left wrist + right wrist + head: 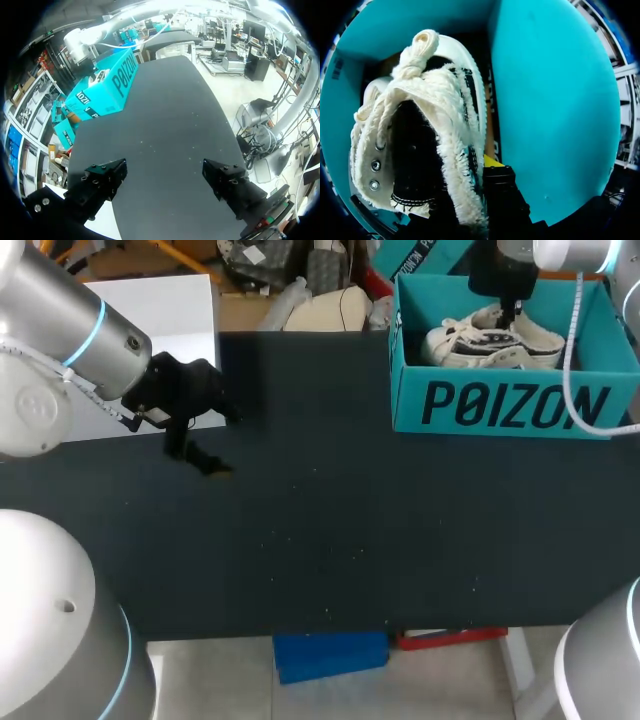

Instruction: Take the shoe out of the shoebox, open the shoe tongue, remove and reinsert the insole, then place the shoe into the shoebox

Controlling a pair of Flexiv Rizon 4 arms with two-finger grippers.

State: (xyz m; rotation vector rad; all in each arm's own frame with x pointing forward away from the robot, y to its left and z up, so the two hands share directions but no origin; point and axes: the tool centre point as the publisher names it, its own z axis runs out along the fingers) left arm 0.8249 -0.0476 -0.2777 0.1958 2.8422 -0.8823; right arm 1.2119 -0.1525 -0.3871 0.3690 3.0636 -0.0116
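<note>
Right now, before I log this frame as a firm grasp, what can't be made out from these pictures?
Right claw: shut, but whether its hold is firm cannot be told.
Insole: lost in the shoe's dark inside, both views.
Shoebox floor: mostly hidden under the shoe in both views.

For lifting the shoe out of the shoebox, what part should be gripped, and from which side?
Grip the shoe by its fringed side wall beside the opening, coming down from above, one finger inside, one outside. The opening faces up, and the shoebox walls close around it likely block a sideways approach.
</note>
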